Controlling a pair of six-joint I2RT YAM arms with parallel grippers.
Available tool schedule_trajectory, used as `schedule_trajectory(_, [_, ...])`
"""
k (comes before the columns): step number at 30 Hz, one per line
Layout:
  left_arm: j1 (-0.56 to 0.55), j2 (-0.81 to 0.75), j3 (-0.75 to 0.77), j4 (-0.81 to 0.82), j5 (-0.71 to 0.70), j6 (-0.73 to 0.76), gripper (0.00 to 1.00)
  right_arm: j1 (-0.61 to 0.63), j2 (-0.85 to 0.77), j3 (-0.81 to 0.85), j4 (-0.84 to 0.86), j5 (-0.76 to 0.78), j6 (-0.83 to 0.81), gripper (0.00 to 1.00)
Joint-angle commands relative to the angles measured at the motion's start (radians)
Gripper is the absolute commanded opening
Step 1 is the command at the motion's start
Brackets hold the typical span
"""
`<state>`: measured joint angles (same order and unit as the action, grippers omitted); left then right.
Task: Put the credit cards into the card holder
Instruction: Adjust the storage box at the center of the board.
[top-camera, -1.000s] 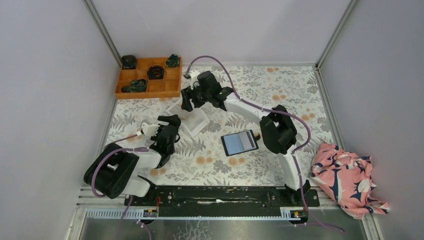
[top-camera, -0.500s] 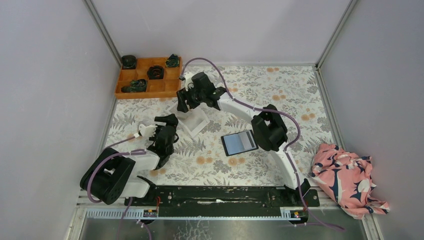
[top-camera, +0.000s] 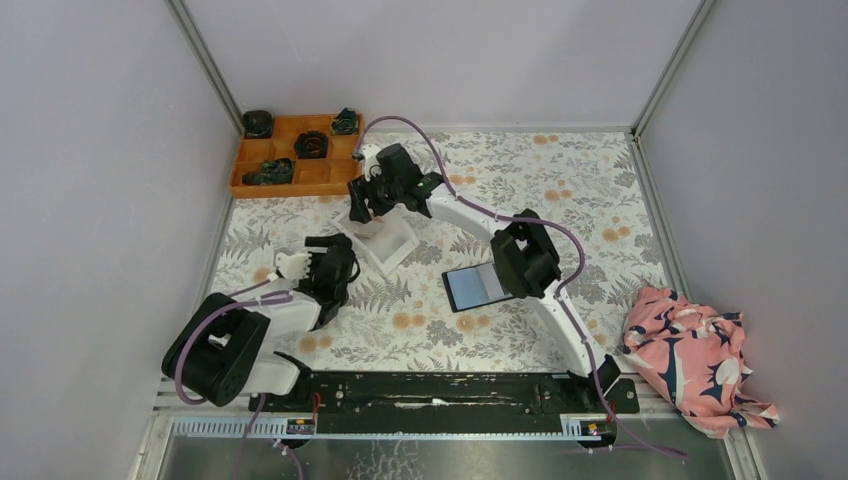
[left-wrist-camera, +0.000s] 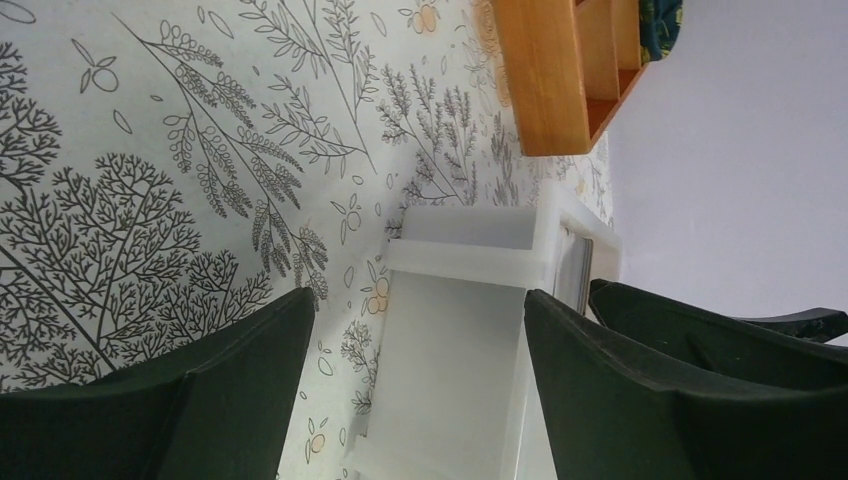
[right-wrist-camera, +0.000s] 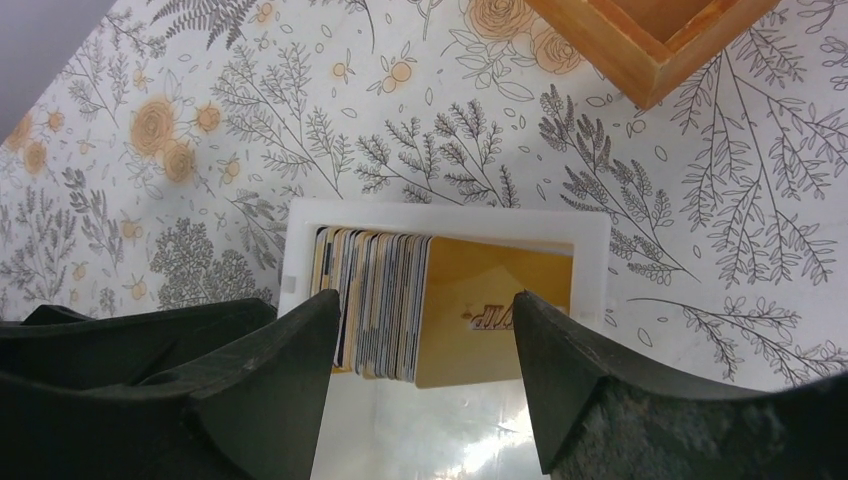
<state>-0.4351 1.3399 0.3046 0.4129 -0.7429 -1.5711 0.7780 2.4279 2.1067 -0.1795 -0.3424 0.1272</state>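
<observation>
Floral table (top-camera: 600, 190), right claw (right-wrist-camera: 425, 305) closer over credit cards (right-wrist-camera: 370, 300)

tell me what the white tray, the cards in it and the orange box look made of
white tray: probably plastic, smooth and slightly glossy; light glints off its floor.
cards: thin stiff plastic by the look, packed on edge; the outermost one is orange-yellow with a printed mark.
orange box: looks like wood or fibreboard, with flat matte walls and square edges; which one is hard to say.

Plain lilac walls (top-camera: 430, 50), aluminium corner posts (top-camera: 205, 60), floral-print tabletop (top-camera: 570, 180), even light
</observation>
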Motion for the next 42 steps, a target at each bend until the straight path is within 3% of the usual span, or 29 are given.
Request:
schedule_trajectory(1, [0.017,0.030,0.063,-0.127,-0.007,-0.089,0.85,0.006,0.046,0.105,-0.038,-0.025,-0.013,0.71])
schedule_trajectory(8, [0.019,0.078,0.139,-0.245,0.008,-0.139,0.88,0.000,0.086,0.139,-0.056,-0.035,-0.012,0.71])
schedule_trajectory(25, [0.038,0.084,0.159,-0.269,0.034,-0.126,0.88,-0.009,0.083,0.078,0.019,-0.115,0.058,0.67])
schedule_trajectory(42, [0.040,-0.145,0.023,-0.286,0.056,-0.154,0.84,-0.008,-0.001,-0.056,0.028,-0.061,0.006,0.66])
